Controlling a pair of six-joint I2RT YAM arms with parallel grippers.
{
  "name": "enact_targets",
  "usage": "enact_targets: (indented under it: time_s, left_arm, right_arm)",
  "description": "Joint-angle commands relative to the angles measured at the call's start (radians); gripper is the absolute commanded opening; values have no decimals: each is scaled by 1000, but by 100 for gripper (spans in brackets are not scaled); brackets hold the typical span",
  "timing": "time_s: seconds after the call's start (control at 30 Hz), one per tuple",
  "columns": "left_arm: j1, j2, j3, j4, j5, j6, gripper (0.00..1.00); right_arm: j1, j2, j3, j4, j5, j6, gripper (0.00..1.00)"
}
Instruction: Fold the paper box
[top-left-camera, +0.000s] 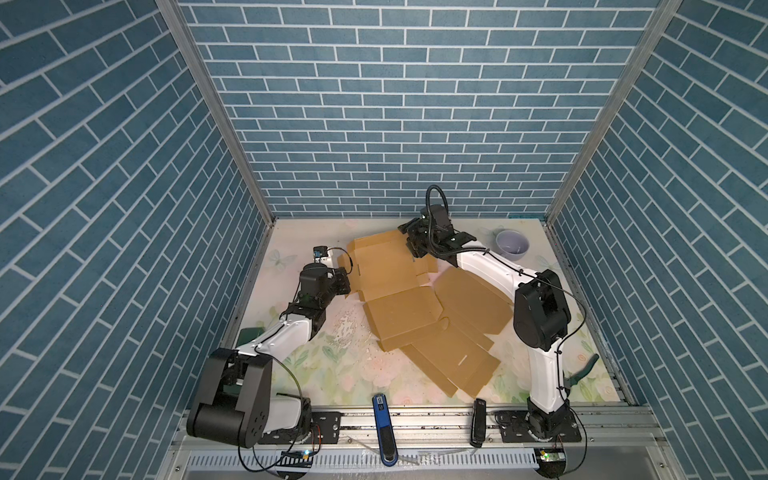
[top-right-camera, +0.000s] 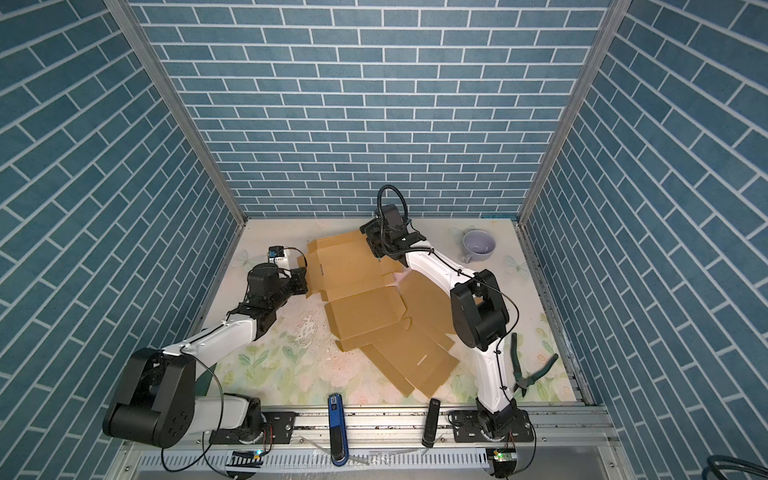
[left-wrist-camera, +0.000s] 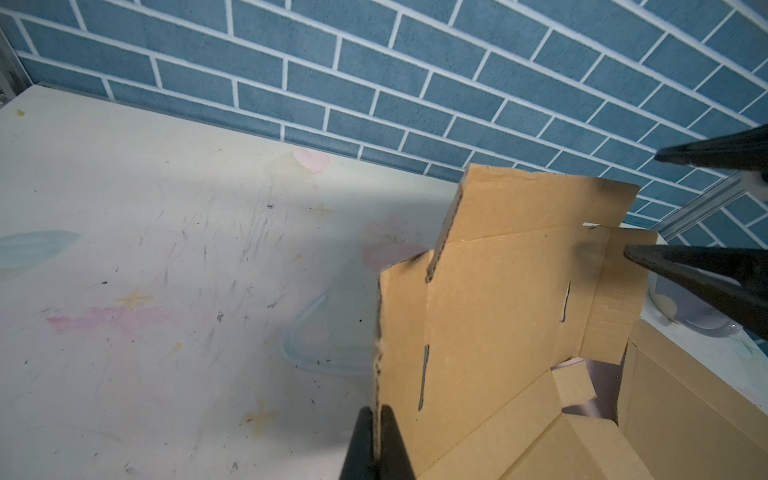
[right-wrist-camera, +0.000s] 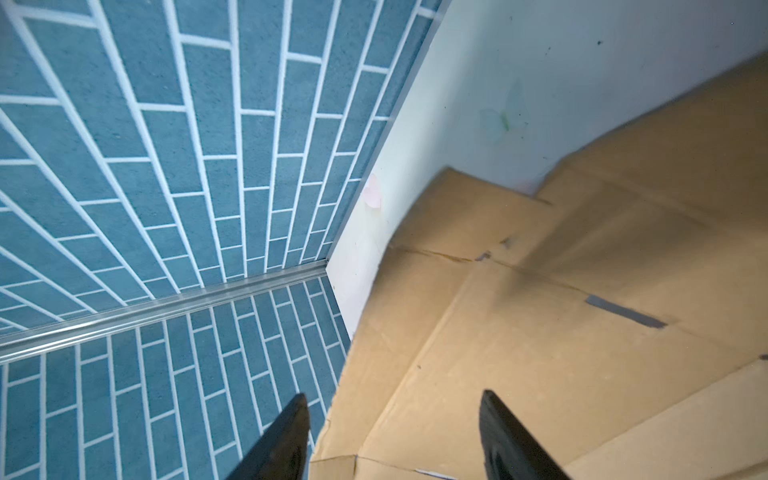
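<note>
**Left jaws pinch the flap, right jaws stand apart**

My left gripper (left-wrist-camera: 377, 415) has its jaws pressed together on the edge of a raised side flap of the paper box (top-left-camera: 392, 272). The cardboard stands upright between the fingers. Beyond those jaws the box spreads out half-opened, lying partly over a second flat cardboard sheet (top-left-camera: 453, 353). At its far corner my right gripper (right-wrist-camera: 393, 395) hangs with jaws spread, the box's edge below the gap. I cannot tell whether either finger touches it. A mug (top-left-camera: 513, 245) sits past the right jaws.
</note>
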Motion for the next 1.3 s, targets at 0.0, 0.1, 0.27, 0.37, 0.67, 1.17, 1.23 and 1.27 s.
enact_targets:
  time_s: [0.0, 0.1, 0.27, 0.37, 0.67, 1.17, 1.23, 1.27]
  left_arm:
    - [-15, -19, -20, 68, -6, 33, 0]
    - [-24, -15, -28, 83, -11, 43, 0]
    - [-35, -25, -37, 93, -40, 65, 0]
    - [-38, -31, -45, 100, -54, 71, 0]
    - [-66, -34, -46, 118, -70, 89, 0]
    - [-87, -42, -54, 138, -122, 116, 0]
    - [-89, -40, -52, 139, -128, 118, 0]
    - [-89, -39, -51, 139, -129, 118, 0]
  right_arm:
    - [6, 49, 121, 0, 17, 69, 65]
    - [6, 84, 180, -47, 16, 78, 65]
    - [7, 96, 203, -103, -11, 94, 65]
    - [8, 90, 203, -142, -12, 101, 65]
    - [9, 105, 231, -184, -20, 118, 64]
    - [8, 160, 270, -217, -51, 122, 55]
    - [8, 160, 270, -221, -52, 121, 51]
    - [8, 158, 270, -221, -51, 121, 49]
